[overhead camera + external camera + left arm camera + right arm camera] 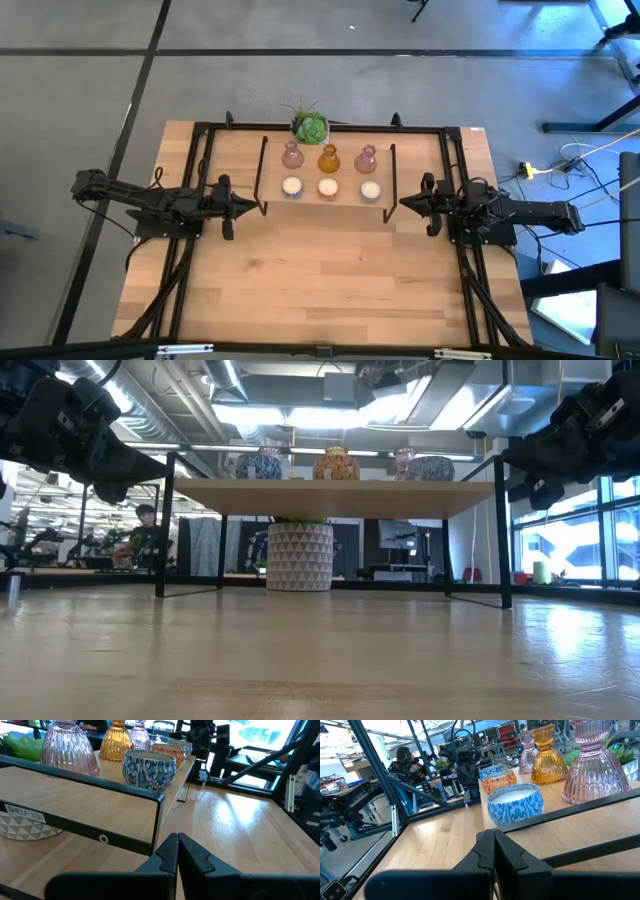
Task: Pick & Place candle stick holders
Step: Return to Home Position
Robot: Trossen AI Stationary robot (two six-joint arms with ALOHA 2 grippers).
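Six candle stick holders stand on a low wooden shelf [330,205] at the table's far middle. The back row holds a pink glass one [291,155], an amber one [329,158] and a pink one [366,159]. The front row holds three low round ones [292,187] [328,187] [370,190], cream on top with patterned sides [148,767] [515,803]. My left gripper [252,206] is shut and empty at the shelf's left end. My right gripper [404,203] is shut and empty at its right end.
A green spiky potted plant [309,127] stands behind the shelf; its white patterned pot [298,557] rests on the table. A black metal frame [455,180] runs around the table's sides. Bare wooden table [330,280] lies in front of the shelf.
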